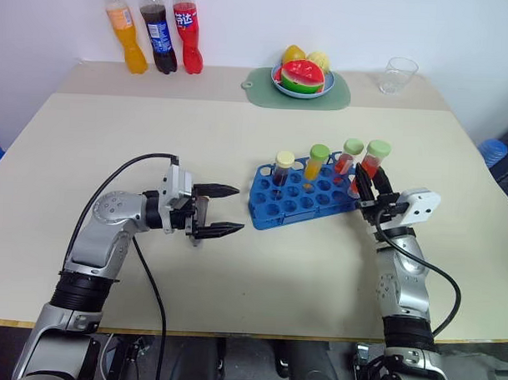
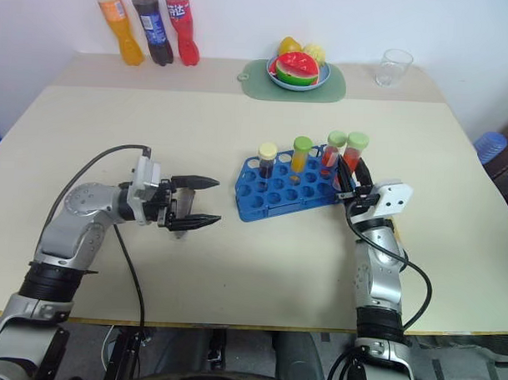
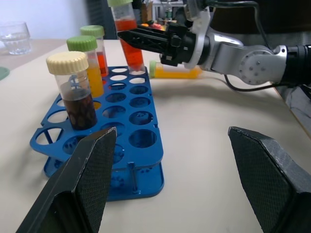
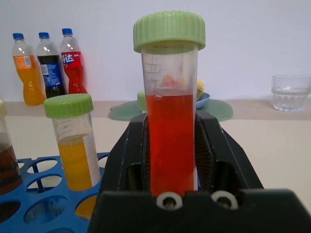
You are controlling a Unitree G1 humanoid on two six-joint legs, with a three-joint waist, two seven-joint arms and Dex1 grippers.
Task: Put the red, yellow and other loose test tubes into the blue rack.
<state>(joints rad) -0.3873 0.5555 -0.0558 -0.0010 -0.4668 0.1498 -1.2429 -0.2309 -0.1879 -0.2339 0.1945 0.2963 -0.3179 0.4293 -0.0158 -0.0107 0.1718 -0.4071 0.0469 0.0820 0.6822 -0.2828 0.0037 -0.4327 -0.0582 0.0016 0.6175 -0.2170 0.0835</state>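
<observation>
My right claw [image 1: 364, 182] is clamped on a red test tube [image 4: 170, 131] with a green cap, holding it upright at the right end of the blue rack [image 1: 300, 198], its lower part just above the end holes. Three tubes stand in the rack: a dark one [image 1: 281, 173] with a cream cap, an orange one [image 1: 315, 165] and another red one [image 1: 347, 160]. A yellow tube [image 3: 177, 72] lies loose on the desk [image 1: 239, 148] just beyond the rack. My left claw [image 1: 218, 210] hangs spread wide and empty, level, just left of the rack.
</observation>
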